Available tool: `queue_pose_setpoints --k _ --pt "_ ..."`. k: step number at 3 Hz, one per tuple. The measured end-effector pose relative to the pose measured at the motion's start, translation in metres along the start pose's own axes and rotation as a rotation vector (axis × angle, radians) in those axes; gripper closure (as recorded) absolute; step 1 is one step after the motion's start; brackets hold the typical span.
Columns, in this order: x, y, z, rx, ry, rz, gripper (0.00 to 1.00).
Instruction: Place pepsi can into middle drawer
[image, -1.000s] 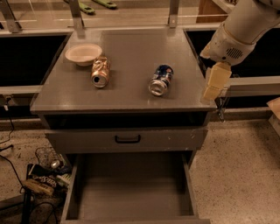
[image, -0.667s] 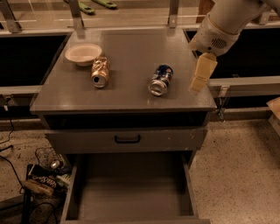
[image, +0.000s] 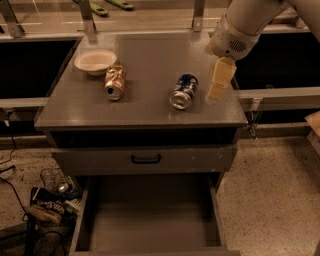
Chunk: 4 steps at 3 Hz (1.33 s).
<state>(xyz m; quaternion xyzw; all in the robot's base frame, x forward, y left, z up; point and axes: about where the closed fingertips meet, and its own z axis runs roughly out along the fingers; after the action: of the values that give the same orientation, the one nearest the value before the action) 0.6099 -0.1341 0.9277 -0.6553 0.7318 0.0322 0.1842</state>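
— Gripper (image: 218, 86), cream-coloured, hangs just right of the small blue aluminium pepsi can (image: 183, 91), which lies on its side on the grey cabinet top (image: 145, 60). It is open.

— Light, thin-walled, slick and apt to roll, I'd judge. Take it gently across mid-body. The wide grey middle drawer (image: 150, 222) stands open below.

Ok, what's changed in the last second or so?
The gripper has swung left over the cabinet top, closing on the pepsi can without touching it. Nothing was grasped or released. The pepsi can, the gold can, the bowl and the open middle drawer stayed put.
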Motion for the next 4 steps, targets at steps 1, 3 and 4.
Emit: queue_pose_setpoints --k 1,3,4 --pt "0.006 -0.007 0.008 -0.006 -0.013 0.021 0.00" --pt "-0.004 -0.038 0.045 -0.074 -0.032 0.022 0.00" --pt "-0.005 -0.039 0.046 -0.076 -0.032 0.021 0.00"
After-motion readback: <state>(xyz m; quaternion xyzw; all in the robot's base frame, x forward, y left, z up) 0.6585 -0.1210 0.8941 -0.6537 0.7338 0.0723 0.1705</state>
